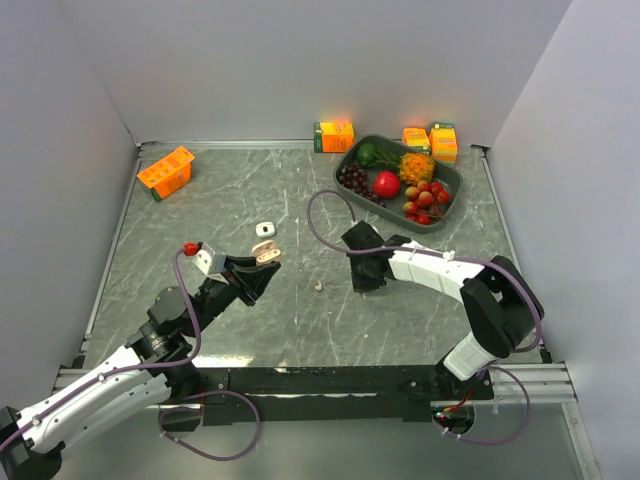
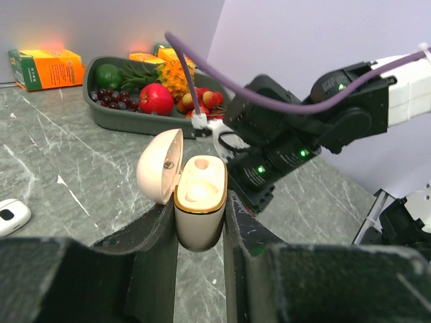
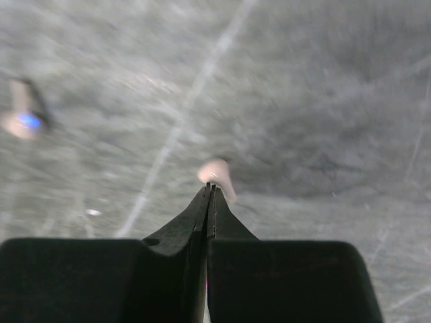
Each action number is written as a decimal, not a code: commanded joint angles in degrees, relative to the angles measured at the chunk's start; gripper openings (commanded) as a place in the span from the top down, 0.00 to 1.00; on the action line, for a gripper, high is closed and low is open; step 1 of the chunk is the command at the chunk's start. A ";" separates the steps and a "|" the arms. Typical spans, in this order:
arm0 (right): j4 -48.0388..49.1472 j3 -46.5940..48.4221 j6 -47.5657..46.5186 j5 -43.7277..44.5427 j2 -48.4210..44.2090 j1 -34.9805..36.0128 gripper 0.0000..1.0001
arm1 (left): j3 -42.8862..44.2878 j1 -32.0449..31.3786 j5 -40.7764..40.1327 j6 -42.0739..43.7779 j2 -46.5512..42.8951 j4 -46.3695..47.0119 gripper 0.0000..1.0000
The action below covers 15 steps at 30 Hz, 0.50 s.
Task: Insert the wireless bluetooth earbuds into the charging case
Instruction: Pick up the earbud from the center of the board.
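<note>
My right pincer (image 3: 211, 187) is closed to a hairline, with a beige earbud (image 3: 217, 173) right at its tips. I cannot tell whether it is pinched or lying on the counter (image 3: 303, 101) beyond. The open charging case (image 2: 199, 202) stands upright, clamped in the left pincer (image 2: 200, 219) off to the left, sockets up, so I judge the right arm makes the carry.

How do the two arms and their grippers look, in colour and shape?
Both the left arm and the right arm have white links with black joints. A thin purple cable loops along each. The left gripper and the right gripper have black tapering fingers. Small green lights glow on the right arm.
</note>
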 commanded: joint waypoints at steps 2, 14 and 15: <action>1.23 6.97 -0.65 -1.06 3.12 -0.36 1.00 | -0.16 0.06 -0.21 -0.55 -0.18 1.37 0.99; -2.90 7.44 -6.19 2.01 -1.80 -0.71 0.42 | -0.16 0.06 -0.48 -0.46 -0.70 0.93 0.99; -3.07 6.82 -6.10 2.10 -1.80 -0.88 0.40 | -0.16 0.06 -0.48 -0.46 -0.71 1.02 0.99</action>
